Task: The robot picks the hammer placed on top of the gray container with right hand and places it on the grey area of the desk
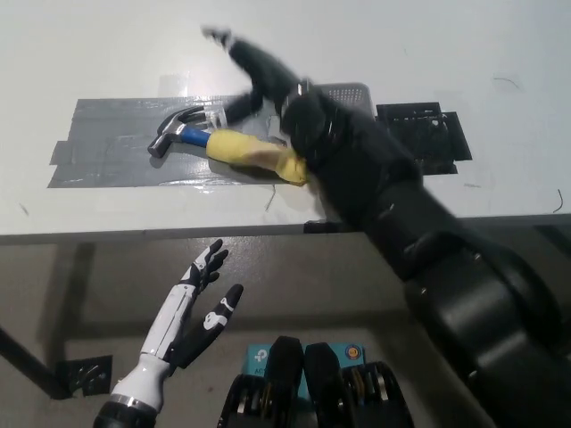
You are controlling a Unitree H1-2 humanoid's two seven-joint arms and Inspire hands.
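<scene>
The claw hammer with steel head, blue neck and yellow grip [223, 143] is laid flat on the grey taped area [107, 152] of the white desk [446, 53]. The black right hand [268, 85] is seen blurred above its handle, fingers spread, holding nothing. The white left hand [201, 303] is held below the desk edge, fingers apart.

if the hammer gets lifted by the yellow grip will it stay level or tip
The hammer would probably tip head-down: its metal claw head looks denser than the blue and yellow handle. It looks rigid, so no flexing is likely. The yellow grip looks rubbery, so slipping seems unlikely. It lies flat on the grey taped area, so rolling is unlikely.
</scene>
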